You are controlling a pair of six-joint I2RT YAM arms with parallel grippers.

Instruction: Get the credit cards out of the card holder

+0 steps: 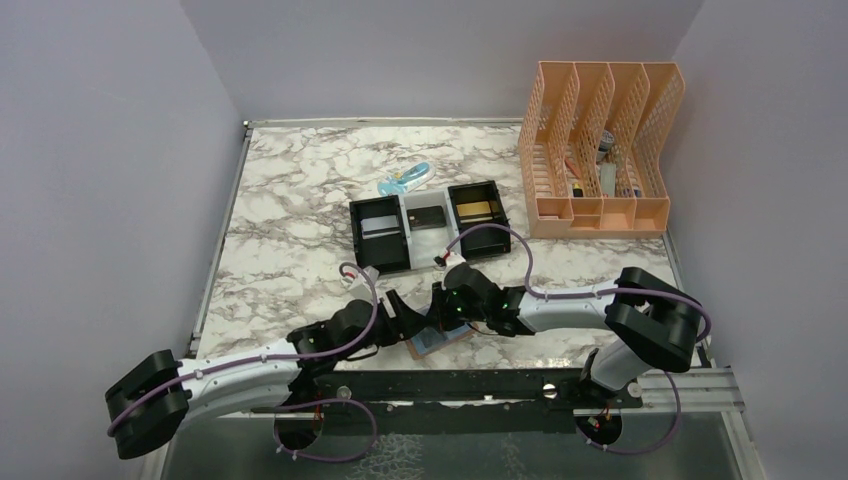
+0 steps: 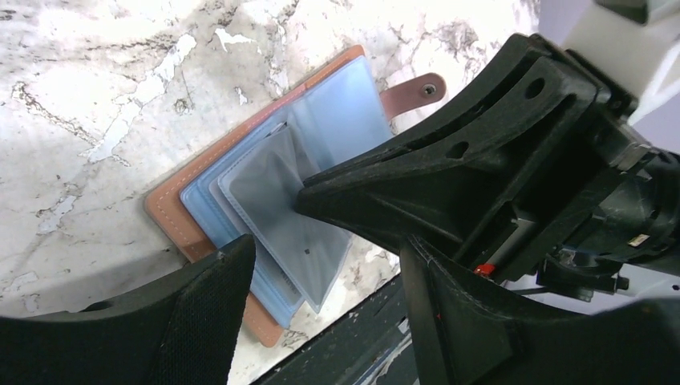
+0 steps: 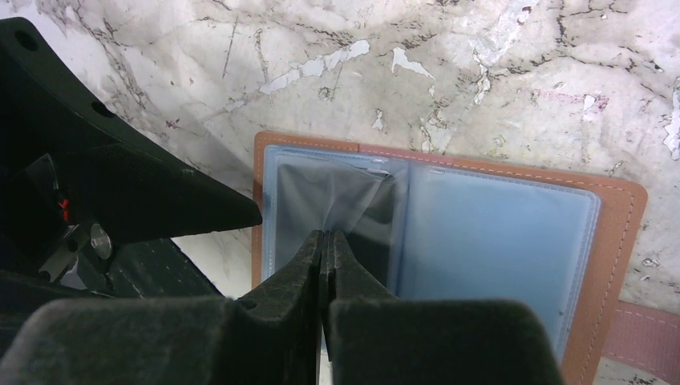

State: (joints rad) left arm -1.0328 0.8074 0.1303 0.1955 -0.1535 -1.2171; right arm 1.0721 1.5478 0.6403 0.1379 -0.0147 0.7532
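Card holder (image 3: 497, 241): tan leather, lying open with blue-grey pockets up, at the near edge of the marble table (image 1: 290, 200), between both grippers.
Right gripper (image 3: 327, 241): fingers pressed together, pinching one clear sleeve (image 2: 273, 192), held raised off the pockets.
Left gripper (image 2: 325, 257): fingers apart beside the holder, gripping nothing.
Credit cards (image 1: 430, 216): silvery, dark and gold, one in each compartment of the black-and-white tray (image 1: 356, 228) farther back.

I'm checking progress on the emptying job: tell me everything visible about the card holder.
The card holder is a tan-brown stitched leather bifold, lying open and flat on the marble table near its front edge. Inner pockets are pale blue-grey plastic; a snap tab sticks out one side. The right pincer is shut on one sleeve, lifting it; the open left pincer hovers close by.
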